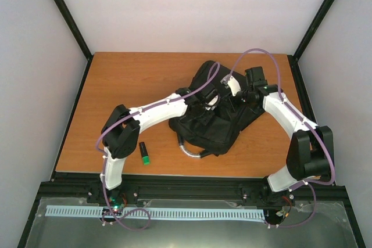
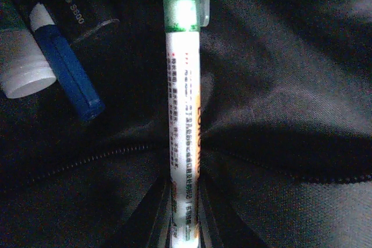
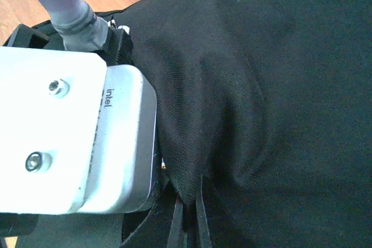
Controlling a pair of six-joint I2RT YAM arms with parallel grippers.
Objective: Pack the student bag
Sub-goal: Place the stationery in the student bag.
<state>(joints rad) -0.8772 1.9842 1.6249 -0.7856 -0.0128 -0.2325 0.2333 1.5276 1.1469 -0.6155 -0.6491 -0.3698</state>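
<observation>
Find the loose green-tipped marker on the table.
Top view: the marker lies on the table, near-left, between the left arm and the student bag's grey handle.

The word "intel" stands in dark letters on the silver rounded camera casing [image 3: 131, 137], just left of the right pincer [image 3: 189, 225]. Pale characters that read "S680" run along a dark glossy barrel [image 2: 70, 10], up and left of the left pincer [image 2: 186, 230]. The white green-capped marker pen [image 2: 183, 114] held in that pincer carries red and orange print, too blurred to read.
</observation>
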